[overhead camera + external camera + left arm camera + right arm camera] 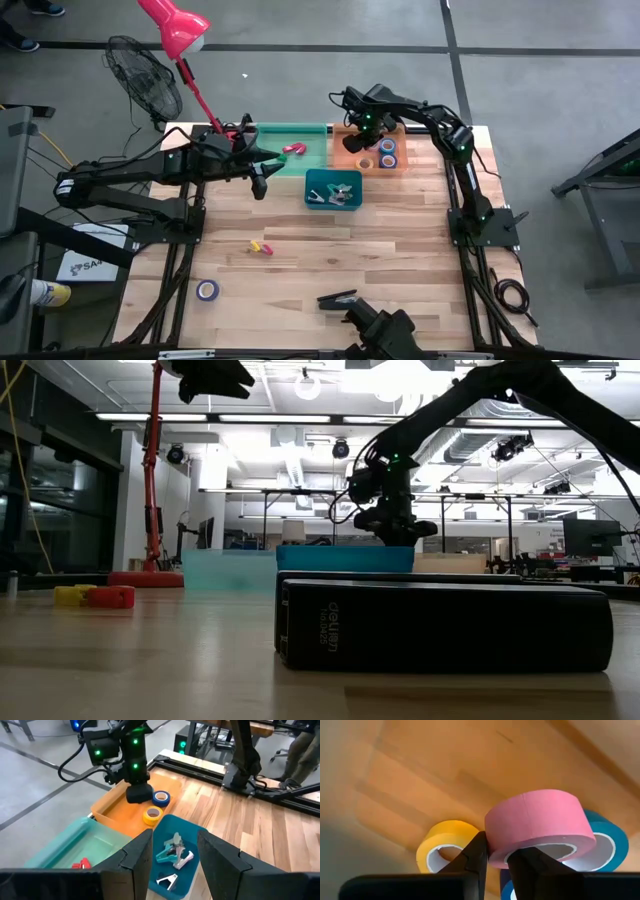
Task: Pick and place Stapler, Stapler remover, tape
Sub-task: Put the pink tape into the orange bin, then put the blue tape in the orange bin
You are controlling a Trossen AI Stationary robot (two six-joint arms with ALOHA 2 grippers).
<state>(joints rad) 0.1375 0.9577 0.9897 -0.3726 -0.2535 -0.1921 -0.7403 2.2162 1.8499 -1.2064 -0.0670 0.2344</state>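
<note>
So right now the right gripper (497, 857) is down over the orange tray (350, 135) at the far side of the desk (400, 260), and in its own wrist view the jaws are pinched on the wall of a pink tape roll (540, 827), one finger inside the core and one outside, so it's gripping that roll. A yellow roll (447, 847) and a teal-blue one (610, 842) sit right behind it, all packed close, so the thing to watch is the pink roll bumping its neighbours when it gets let go. The left gripper (172, 857) hangs high up to the left of the blue bin (197, 832), jaws partly open and holding nothing; the bin has what look like staple removers (175, 855) in it, pale and teal. The green tray (290, 145) is beside it with something red inside. What's left on the desk: the stapler (337, 298) lies at the near edge, long axis roughly along that edge, well apart from both arms, a bit nearer the right arm's side I'd say. A purple tape roll (207, 290) sits toward the left arm's side, and a small yellow and red piece (261, 246) lies mid-desk, closest to the left gripper. Nothing stands between the arms and those.
</note>
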